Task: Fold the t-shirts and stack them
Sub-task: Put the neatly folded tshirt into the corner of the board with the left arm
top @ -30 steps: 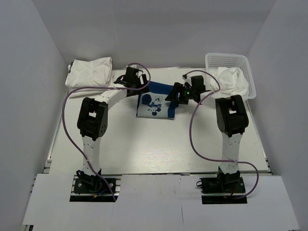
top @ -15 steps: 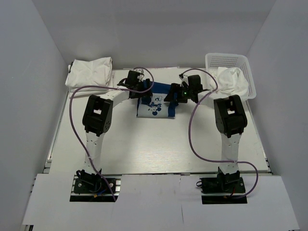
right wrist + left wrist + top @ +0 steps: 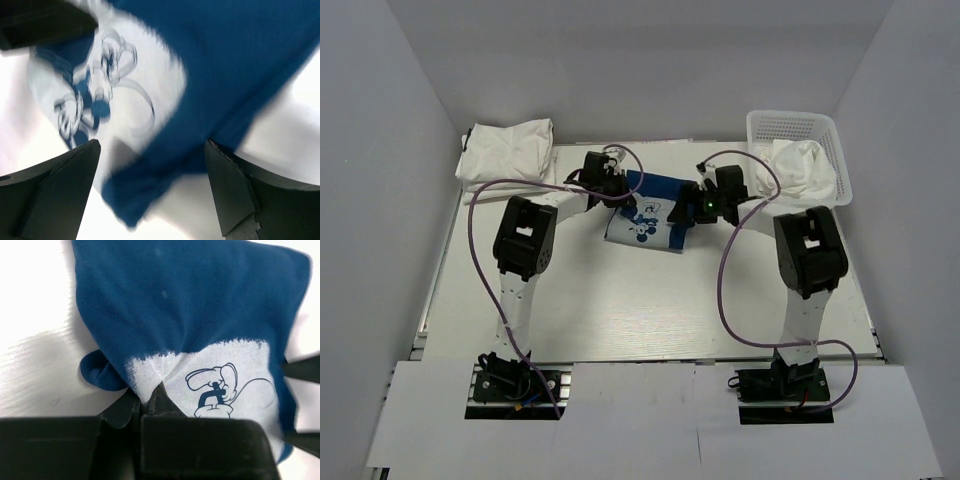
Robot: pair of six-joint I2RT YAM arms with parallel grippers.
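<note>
Of the two pincers, the left pincer is seen closed, with a fold of the royal blue cotton t-shirt pinched between its black fingers at the edge of the white cartoon print. The right pincer is held wide open, its fingers spread astride the same shirt's edge. The shirt is laid bunched between them on the white table. A stack of folded white t-shirts is found well left of the left pincer. Another white t-shirt is lodged in a white plastic mesh basket near the right pincer's right.
</note>
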